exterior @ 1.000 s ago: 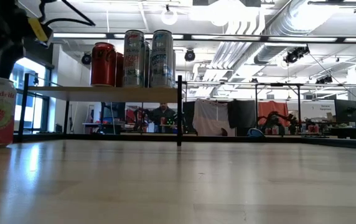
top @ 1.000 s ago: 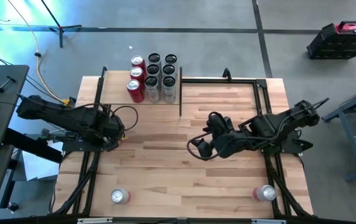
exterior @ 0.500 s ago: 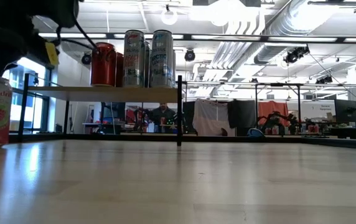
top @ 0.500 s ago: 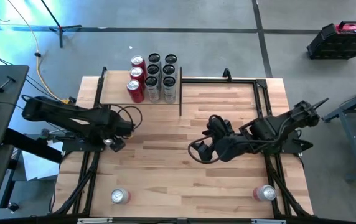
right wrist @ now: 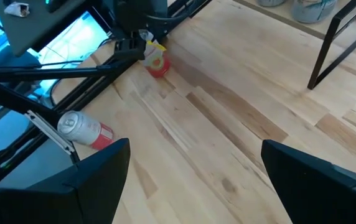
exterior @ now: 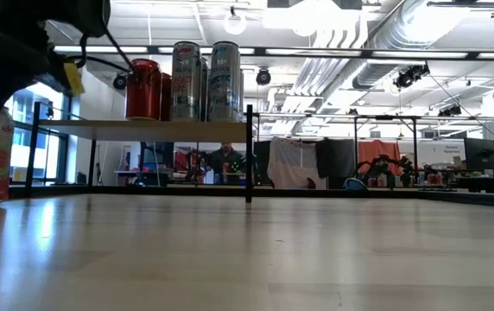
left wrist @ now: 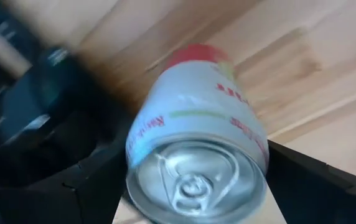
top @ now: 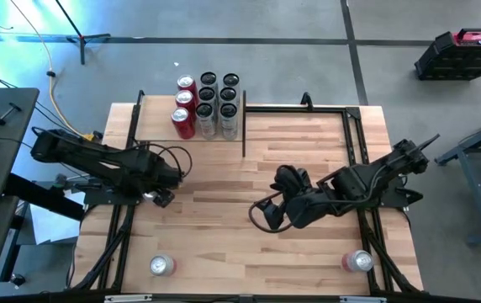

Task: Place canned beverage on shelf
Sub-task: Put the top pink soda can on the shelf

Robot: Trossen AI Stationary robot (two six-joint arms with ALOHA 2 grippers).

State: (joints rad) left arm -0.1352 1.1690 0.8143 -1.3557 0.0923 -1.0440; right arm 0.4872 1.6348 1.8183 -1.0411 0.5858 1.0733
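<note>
Butcher-block tabletop [top: 249, 231] carrying a corner shelf [top: 152, 122]. Nine upright cans [top: 207, 105] stand on the shelf. Two cans [top: 161, 266] [top: 358, 262] stand near the table's front edge.

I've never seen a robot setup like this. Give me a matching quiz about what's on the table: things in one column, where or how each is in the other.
Things:
1. left gripper
2. right gripper
3. shelf
4. front-left can

States:
A. open and empty, over the middle of the table
B. standing upright near the table's front edge
C. open, over a pink-and-white can
D. carrying a cluster of upright cans

Pairs: 1-C, 2-A, 3-D, 4-B
</note>
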